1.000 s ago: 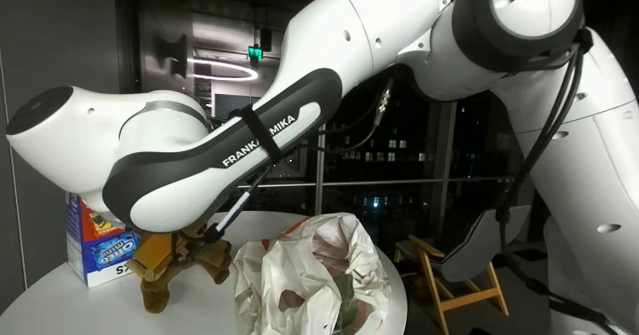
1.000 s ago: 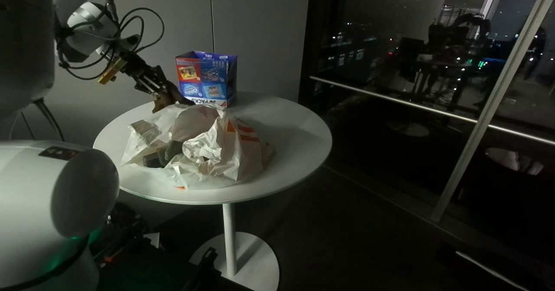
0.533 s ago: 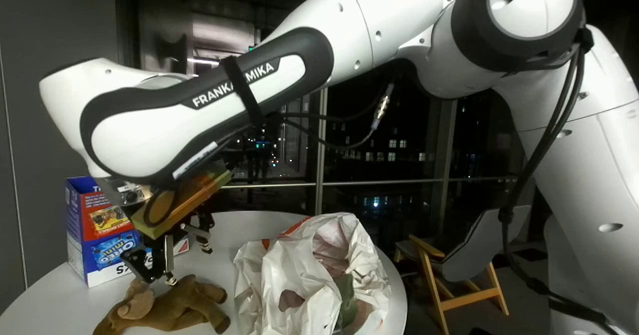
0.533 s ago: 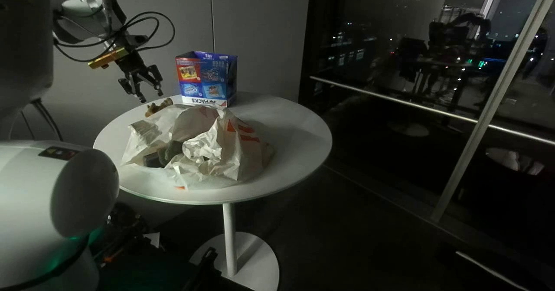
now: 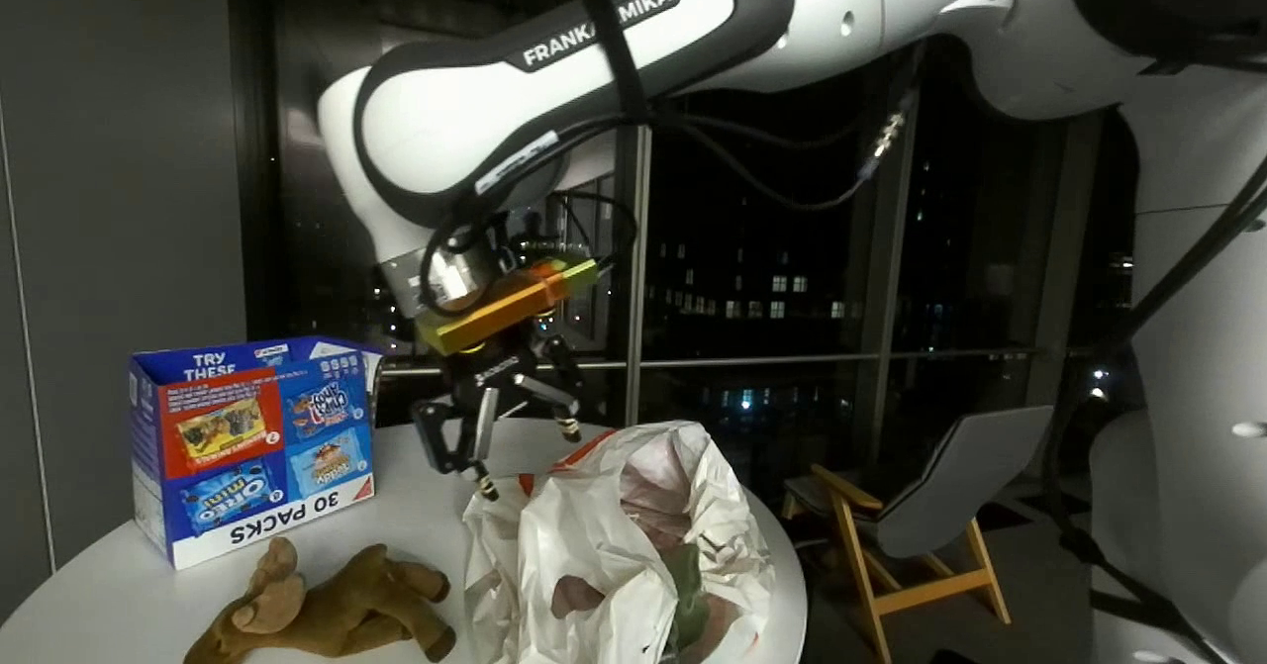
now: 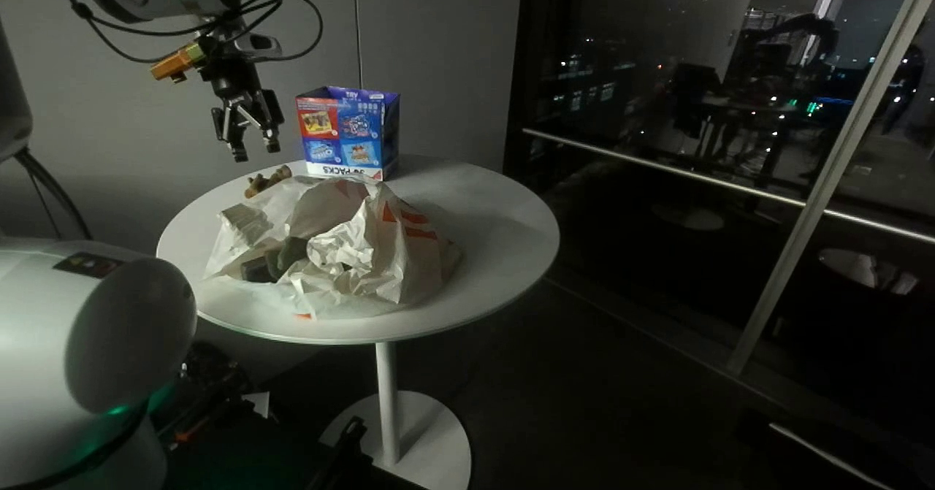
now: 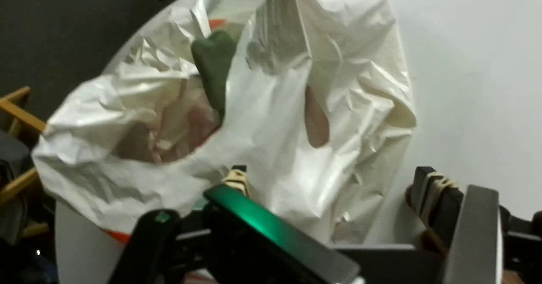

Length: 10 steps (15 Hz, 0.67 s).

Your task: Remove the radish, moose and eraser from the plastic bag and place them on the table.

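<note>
Raised and shifted since the previous frame, off the brown plush moose toward the crumpled white plastic bag: black two-finger gripper, with jaws wide apart. Unchanged in place, lying on the round white table just beside the bag: moose. At the bag's mouth, partly screened by its folds: green lobed object; beside it, dark block. On the table: blue-and-red cardboard snack box. Beyond: grey wood-framed chair.

Lighting is dim, the windows dark, the wrist view soft.
</note>
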Each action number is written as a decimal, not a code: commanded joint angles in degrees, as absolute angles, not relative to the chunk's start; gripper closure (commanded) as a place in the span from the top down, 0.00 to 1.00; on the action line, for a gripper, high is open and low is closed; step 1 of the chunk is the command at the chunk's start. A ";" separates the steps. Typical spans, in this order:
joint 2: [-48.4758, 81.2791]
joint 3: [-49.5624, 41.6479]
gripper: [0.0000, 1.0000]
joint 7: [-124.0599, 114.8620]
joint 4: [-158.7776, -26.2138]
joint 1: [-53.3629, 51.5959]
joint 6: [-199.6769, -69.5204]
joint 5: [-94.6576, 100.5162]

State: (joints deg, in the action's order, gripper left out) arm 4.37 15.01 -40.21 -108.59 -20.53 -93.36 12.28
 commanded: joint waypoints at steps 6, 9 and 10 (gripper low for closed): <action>-15.96 10.08 1.00 -48.97 -134.84 -9.80 -95.88 3.58; -13.94 10.10 1.00 -54.06 -137.95 -6.84 -98.16 4.95; -12.50 10.51 1.00 -53.54 -138.35 -6.85 -99.45 4.74</action>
